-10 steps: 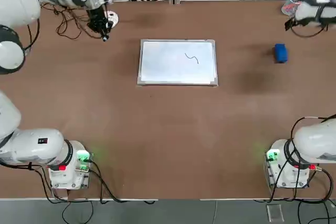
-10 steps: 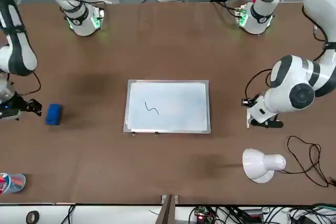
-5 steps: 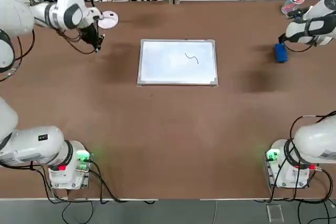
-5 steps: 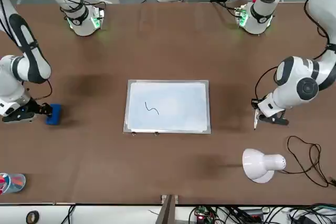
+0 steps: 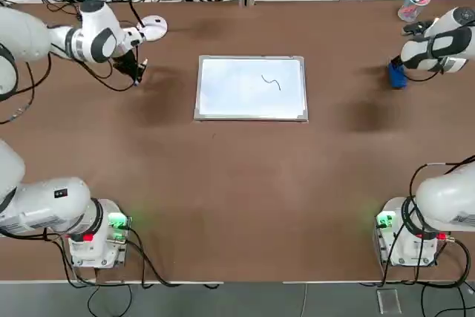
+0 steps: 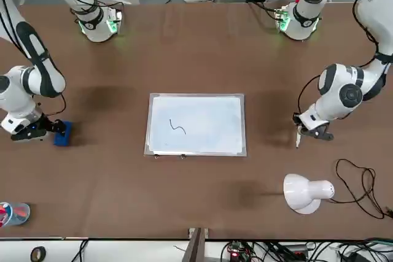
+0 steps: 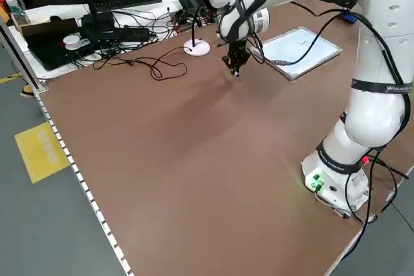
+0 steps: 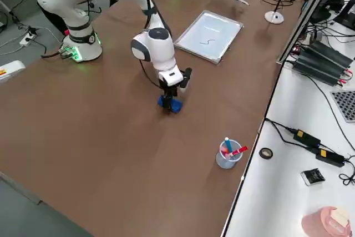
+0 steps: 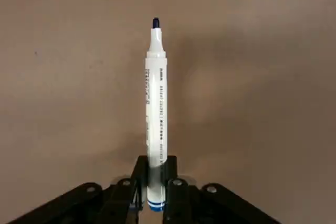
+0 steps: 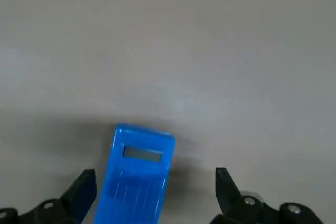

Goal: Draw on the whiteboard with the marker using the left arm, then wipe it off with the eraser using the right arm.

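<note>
So the marker [image 9: 156,108] is pinched in the left gripper [image 9: 155,182] left of the board, while the eraser [image 10: 135,179] is straddled by the right gripper's [image 10: 156,184] wide-spread jaws

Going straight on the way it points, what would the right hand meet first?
Likely the blue eraser, between the right hand's open fingers, then the tabletop; depth is unclear.
</note>
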